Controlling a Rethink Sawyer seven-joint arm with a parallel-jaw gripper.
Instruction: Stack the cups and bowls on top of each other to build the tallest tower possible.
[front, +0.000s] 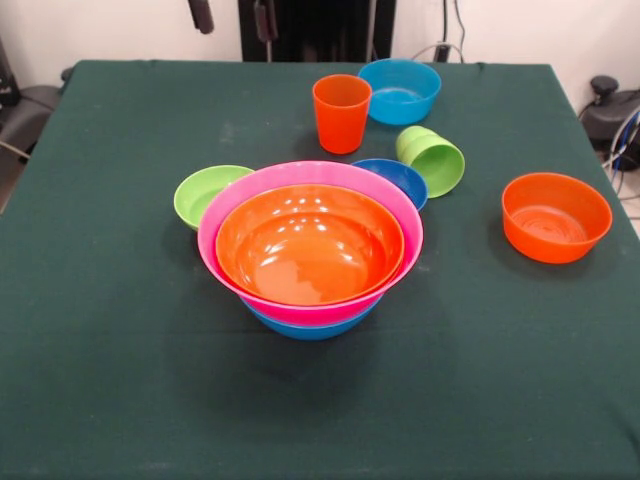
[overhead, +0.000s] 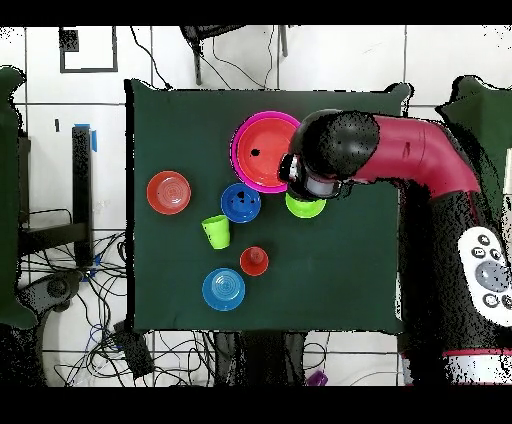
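Dark green cloth desk (front: 120, 380). Red-and-black arm (overhead: 400, 150) reaches across, above the stacked glossy pink, orange and blue bowl tower (front: 310, 250); claw open beneath it, grip empty.

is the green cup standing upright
No, the green cup lies tipped on its side with its open mouth facing the camera, beside the dark blue bowl.

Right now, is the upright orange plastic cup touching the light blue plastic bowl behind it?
Apart. The overhead view shows dark tablecloth between the upright orange plastic cup and the light blue plastic bowl.
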